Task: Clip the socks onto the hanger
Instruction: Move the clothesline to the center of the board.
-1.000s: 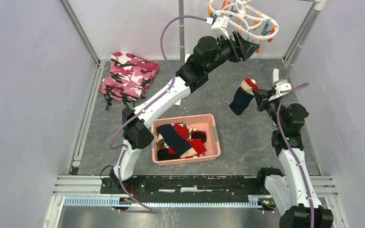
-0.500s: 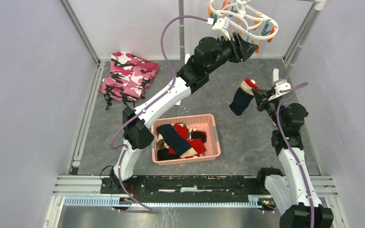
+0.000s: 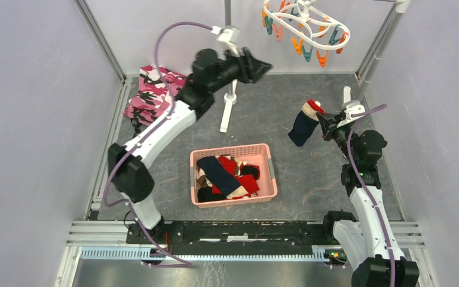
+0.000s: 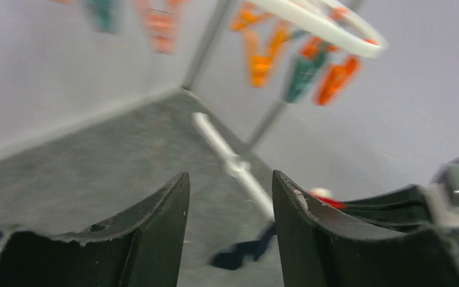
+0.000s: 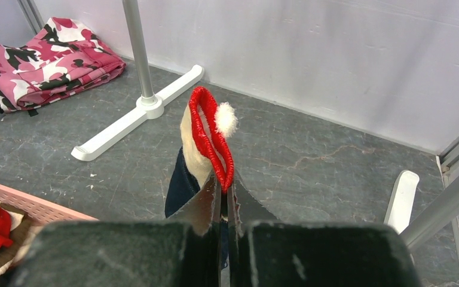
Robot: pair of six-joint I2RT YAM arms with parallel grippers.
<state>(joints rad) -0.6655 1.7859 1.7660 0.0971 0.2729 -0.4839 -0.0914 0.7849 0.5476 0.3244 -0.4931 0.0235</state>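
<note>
Raised beyond the far wall of the pink basket (image 3: 233, 149), the left gripper (image 4: 230, 179) hangs with jaws apart and nothing between them, likely freed to work a clip. The spare socks (image 3: 224, 176) lie inside the basket. The hanger (image 4: 329, 25) hangs farther back and right. Right of the basket, the right gripper (image 5: 224, 200) pinches the navy sock (image 3: 303, 124) by its red cuff, so the body dangles clear.

- The black-and-white left arm (image 3: 161, 122) is stretching up and back, its black two-finger left gripper (image 3: 265, 64) holding its jaws apart, empty.
- The right gripper (image 3: 324, 124) is pinching a raised navy red-cuffed fabric sock (image 3: 303, 127).
</note>
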